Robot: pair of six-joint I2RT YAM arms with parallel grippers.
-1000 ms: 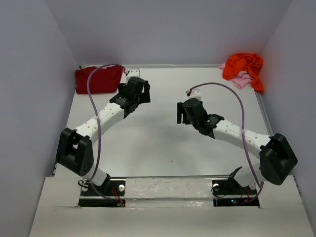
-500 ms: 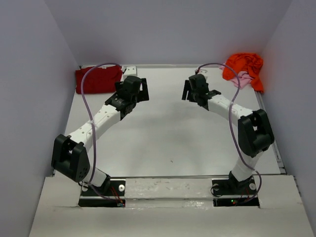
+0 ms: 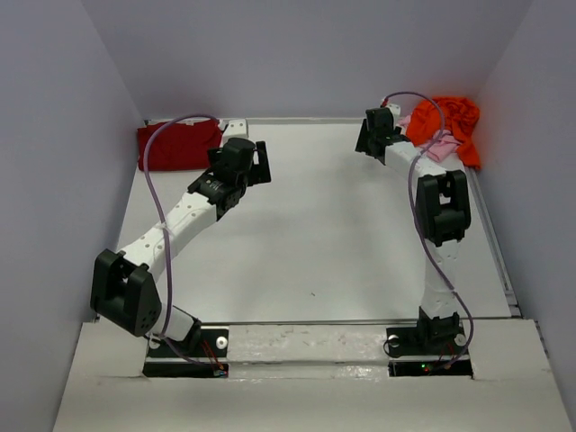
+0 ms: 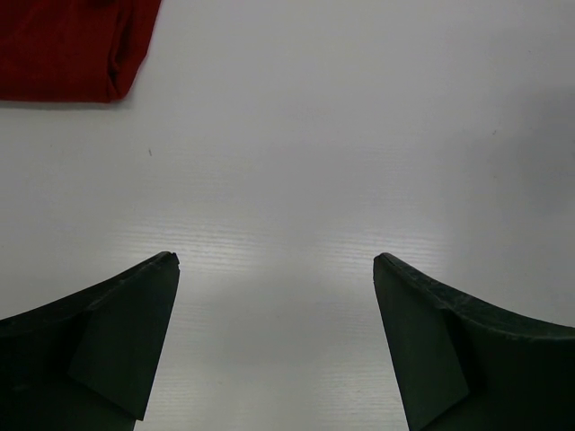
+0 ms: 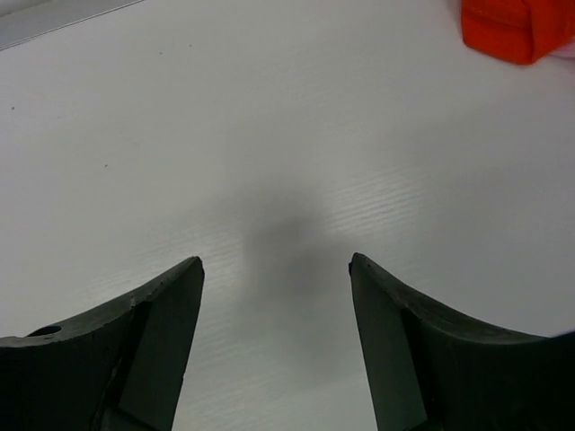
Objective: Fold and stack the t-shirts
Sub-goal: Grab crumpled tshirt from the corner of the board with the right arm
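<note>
Overhead rear overview; wrist views close above table (image 4: 296,135)

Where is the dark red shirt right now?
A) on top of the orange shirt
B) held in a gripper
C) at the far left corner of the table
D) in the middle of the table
C: the dark red shirt lies alone at the far left corner of the table, apart from the orange shirt at the far right. The left gripper and right gripper hold nothing.

Plain grey walls (image 3: 297,54) close me in on three sides. My white table (image 3: 315,243) is evenly lit, with faint soft shadows.
</note>
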